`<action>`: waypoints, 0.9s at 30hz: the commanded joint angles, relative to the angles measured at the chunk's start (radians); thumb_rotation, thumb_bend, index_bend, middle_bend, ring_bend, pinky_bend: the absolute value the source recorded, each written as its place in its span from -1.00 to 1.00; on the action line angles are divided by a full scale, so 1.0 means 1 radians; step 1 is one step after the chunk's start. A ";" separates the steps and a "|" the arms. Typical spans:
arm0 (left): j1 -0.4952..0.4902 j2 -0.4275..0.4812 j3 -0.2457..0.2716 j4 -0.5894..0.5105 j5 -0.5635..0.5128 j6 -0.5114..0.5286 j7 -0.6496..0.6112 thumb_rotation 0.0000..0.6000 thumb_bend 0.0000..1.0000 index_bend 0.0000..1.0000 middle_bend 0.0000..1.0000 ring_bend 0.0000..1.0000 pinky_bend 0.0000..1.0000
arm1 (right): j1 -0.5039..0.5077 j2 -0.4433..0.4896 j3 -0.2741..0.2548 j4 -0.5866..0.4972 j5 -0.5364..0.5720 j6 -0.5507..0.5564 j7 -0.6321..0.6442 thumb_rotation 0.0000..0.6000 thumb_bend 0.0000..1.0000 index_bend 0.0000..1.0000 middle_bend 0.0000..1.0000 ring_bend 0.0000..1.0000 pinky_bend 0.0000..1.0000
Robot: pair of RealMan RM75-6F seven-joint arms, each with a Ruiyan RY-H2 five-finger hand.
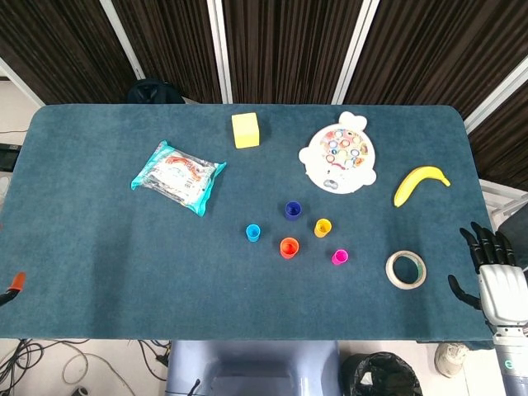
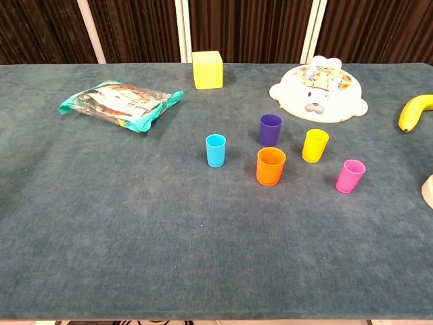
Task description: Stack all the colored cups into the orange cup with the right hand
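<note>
Your right hand (image 1: 497, 280) waits off the table's edge at four o'clock, fingers spread wide, holding nothing. No cup is stacked yet. Reach first for the pink cup (image 2: 350, 176), then drop it in the orange cup (image 2: 270, 166) at its nine o'clock. The teal table (image 1: 99, 256) faces dark curtains (image 1: 280, 41).

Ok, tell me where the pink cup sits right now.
The pink cup stands upright on the table, rightmost of the cups, in both views. Its nearest neighbours are the yellow cup behind it and the orange cup to its left.
</note>
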 commanded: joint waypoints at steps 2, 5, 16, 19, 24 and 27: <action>0.000 0.000 -0.001 0.000 0.000 0.001 -0.001 1.00 -0.46 -0.98 -0.94 -1.00 -1.00 | 0.000 -0.001 -0.003 -0.002 -0.002 -0.004 -0.002 1.00 -0.19 -0.83 -0.99 -0.93 -0.99; 0.000 -0.001 -0.002 -0.001 0.001 0.003 -0.001 1.00 -0.46 -0.98 -0.94 -1.00 -1.00 | 0.002 -0.002 -0.004 -0.011 0.005 -0.013 0.005 1.00 -0.18 -0.83 -0.99 -0.94 -1.00; 0.000 -0.002 -0.004 -0.003 0.003 0.007 0.008 1.00 -0.46 -0.98 -0.94 -1.00 -1.00 | 0.146 0.122 0.057 -0.116 0.025 -0.214 0.034 1.00 -0.18 -0.83 -0.99 -0.95 -1.00; 0.001 -0.002 -0.004 -0.003 0.004 0.009 0.013 1.00 -0.46 -0.98 -0.94 -1.00 -1.00 | 0.225 0.163 0.104 -0.175 0.071 -0.323 0.042 1.00 -0.18 -0.83 -0.99 -0.95 -1.00; 0.003 -0.002 -0.006 -0.004 -0.005 0.009 0.015 1.00 -0.46 -0.98 -0.94 -1.00 -1.00 | 0.337 0.203 0.157 -0.242 0.165 -0.486 -0.029 1.00 -0.18 -0.83 -0.99 -0.95 -1.00; 0.002 -0.002 -0.006 -0.004 -0.009 0.005 0.016 1.00 -0.46 -0.98 -0.94 -1.00 -1.00 | 0.406 0.206 0.189 -0.276 0.233 -0.573 -0.069 1.00 -0.18 -0.83 -0.99 -0.95 -1.00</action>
